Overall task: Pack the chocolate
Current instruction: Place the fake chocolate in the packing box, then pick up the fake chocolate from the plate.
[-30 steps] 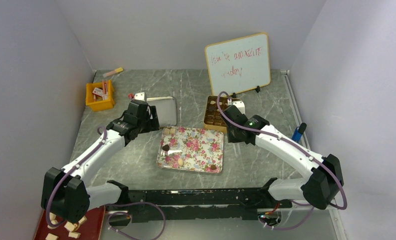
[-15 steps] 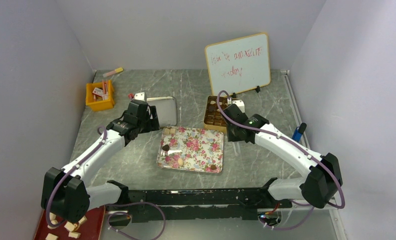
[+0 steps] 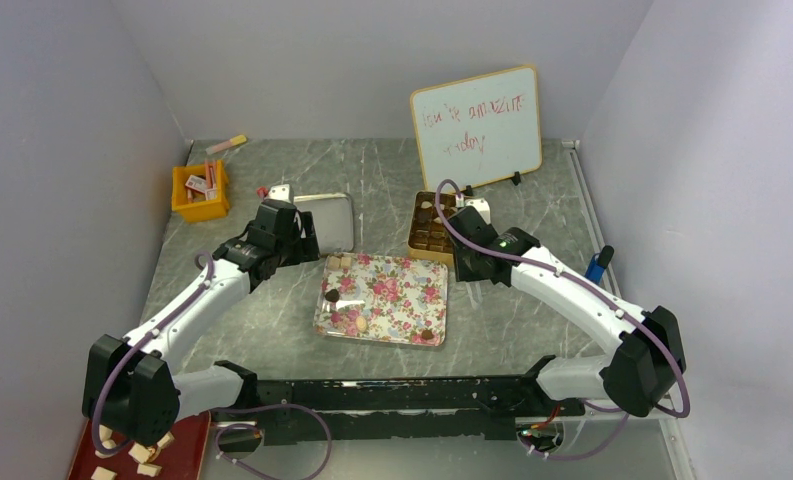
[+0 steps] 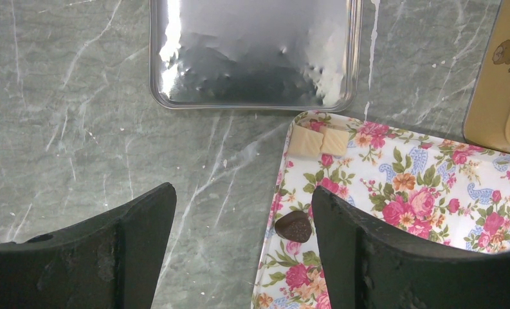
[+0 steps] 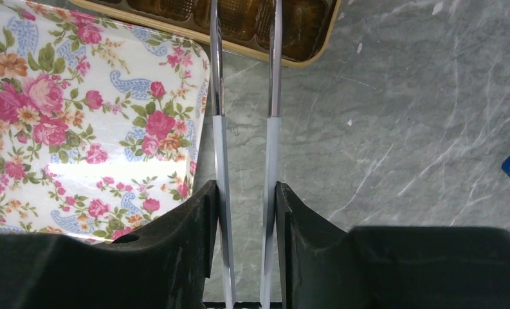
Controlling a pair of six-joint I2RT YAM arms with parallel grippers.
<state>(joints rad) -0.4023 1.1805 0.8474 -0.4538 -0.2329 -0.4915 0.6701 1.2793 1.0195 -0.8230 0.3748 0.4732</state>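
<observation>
Chocolates [image 3: 332, 296], small bite-size pieces, lie scattered on a floral tray [image 3: 412, 310] in the middle of a grey marbled table, between two white robot arms. Two cream squares [image 4: 321, 141] touch side by side at the tray's far left corner. A dark rounded piece [image 4: 293, 226] sits near its left rim, and a tan piece [image 3: 361, 324] and a second dark piece [image 3: 427, 334] lie nearer the arms. A gold box [image 3: 430, 232] with moulded pockets stands just beyond the tray's far right corner.

The left gripper [image 4: 239, 196] hangs with its fingers spread wide and nothing between them, above the tray's left edge, beside the dark rounded piece.

The right gripper [image 5: 245, 188] is clamped on metal tweezers [image 5: 215, 64]. Their blades stand slightly apart and reach over the box. The tips run out of view, so it cannot be told whether they carry a piece.

The pieces look light and rigid, but smooth enough to slip and easy to mark or crush. A gentle pinch across opposite sides, low on each piece, seems safest.

A shiny metal lid [image 4: 252, 51] lies beyond the left gripper
</observation>
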